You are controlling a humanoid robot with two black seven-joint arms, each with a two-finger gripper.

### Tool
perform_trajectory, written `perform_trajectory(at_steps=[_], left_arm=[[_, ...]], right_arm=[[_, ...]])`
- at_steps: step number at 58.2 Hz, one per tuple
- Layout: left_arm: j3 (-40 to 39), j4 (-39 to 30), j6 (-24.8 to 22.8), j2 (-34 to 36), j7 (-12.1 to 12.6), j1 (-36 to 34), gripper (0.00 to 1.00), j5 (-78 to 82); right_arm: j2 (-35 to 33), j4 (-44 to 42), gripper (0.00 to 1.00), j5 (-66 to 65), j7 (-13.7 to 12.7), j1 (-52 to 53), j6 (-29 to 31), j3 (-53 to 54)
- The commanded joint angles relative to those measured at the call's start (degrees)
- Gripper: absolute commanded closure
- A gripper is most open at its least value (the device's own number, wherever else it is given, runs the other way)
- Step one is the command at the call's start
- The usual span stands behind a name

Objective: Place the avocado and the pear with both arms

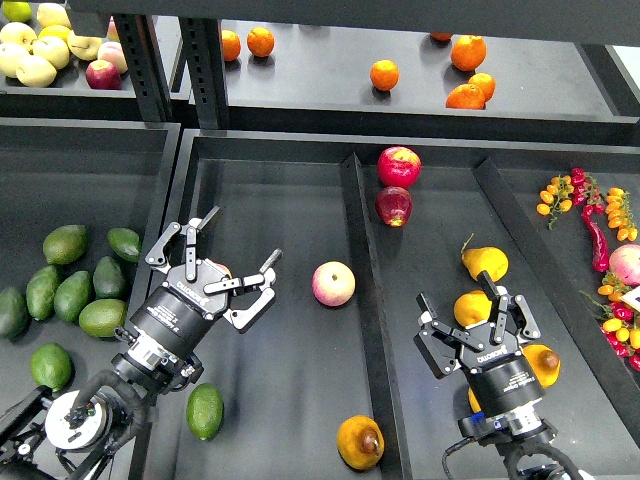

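Across the dark compartmented tray point(300, 200) that fills the lower view, we see fruit sorted by bin, with a raised divider point(365, 300) running down the middle. Above it, a shelf point(330, 105) carries oranges point(467, 96) and, at far left, pale apples point(35, 55). Our left arm enters from the lower left; our left gripper point(228, 262) hovers over the central bin with its fingers spread wide and nothing between them. Our right gripper point(478, 322) stands over the right-hand bin, fingers likewise apart and empty, directly among a cluster of yellow pears point(485, 262). The heap of avocados point(70, 285) lies in the far-left bin, close beside our left gripper in the view, well apart from the right one. One avocado point(205, 411) lies alone in the central bin, just beside our left forearm, and the blotched pear point(360, 442) rests near the bottom edge, just beside the divider on its left. A pink apple point(334, 283) sits between the two grippers, and two red apples point(397, 180) lie farther back. We judge that the avocado and pear are already set down in the central bin and both grippers have let go, so the placing looks essentially done; what remains, if anything, is to draw the arms clear. We cannot tell whether these are the intended final spots.
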Motion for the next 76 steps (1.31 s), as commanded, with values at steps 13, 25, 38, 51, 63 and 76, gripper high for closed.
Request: perform_trajectory(at_steps=[13,25,38,51,63,76], left_arm=[[-1.2,0.1,0.0,0.0,0.9,0.2,0.00,-0.2],[-1.3,0.7,0.2,0.0,1.0,0.4,0.00,0.3],[-0.8,1.0,0.3,0.0,2.2,-0.5,0.00,3.9],[0.5,0.7,0.3,0.0,11.1,-5.4,0.00,15.8],[5.4,0.4,0.7,9.1,15.2,-13.4,0.00,15.9],[15.8,0.4,0.9,20.0,15.2,-22.9,0.00,15.9]], right_arm=[[0.0,0.1,0.01,0.0,0.0,-0.7,0.0,0.0],[0.0,0.1,0.01,0.0,-0.1,-0.8,0.0,0.0],[0.0,0.1,0.01,0.0,-0.1,-0.8,0.0,-0.1],[0.0,0.2,0.01,-0.3,-0.1,0.1,-0.1,-0.8],[0.0,0.0,0.01,-0.4,0.0,2.1,-0.7,0.3],[0.0,-0.3,0.01,-0.5,0.3,5.0,-6.2,3.2]])
